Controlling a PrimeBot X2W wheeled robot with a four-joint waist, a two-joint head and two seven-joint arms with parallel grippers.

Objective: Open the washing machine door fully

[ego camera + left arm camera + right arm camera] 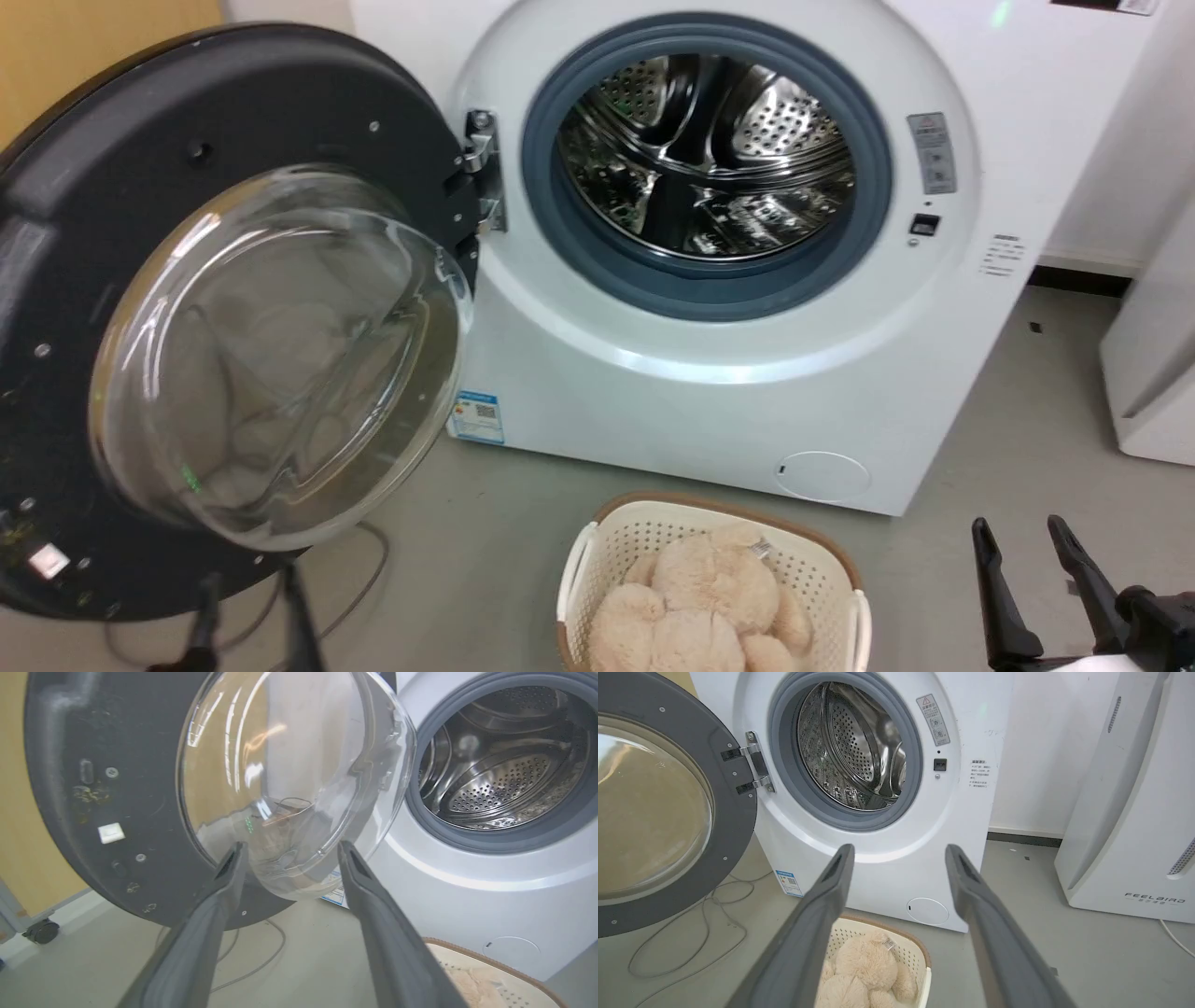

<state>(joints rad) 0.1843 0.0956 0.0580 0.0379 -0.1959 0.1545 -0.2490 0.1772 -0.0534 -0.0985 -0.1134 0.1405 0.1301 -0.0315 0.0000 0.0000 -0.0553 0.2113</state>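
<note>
The washing machine (653,392) is a white front-loader whose grey ring and steel drum (700,159) are exposed. Its door (112,168), a black disc with a bulging glass bowl (280,355), is swung out to the left on its hinge (481,168). My left gripper (290,851) is open and points at the lower part of the bowl (289,765), with nothing between its fingers. In the head view its fingers (294,607) show below the door's bottom edge. My right gripper (1018,527) stands open at the lower right, away from the machine (966,826), and holds nothing (900,851).
A white laundry basket (822,551) with a beige plush toy (709,588) stands on the floor before the machine. A white FEELBAIR appliance (1134,835) stands to the right. A cable (691,933) lies on the floor under the door. A caster (42,931) sits by the yellow wall.
</note>
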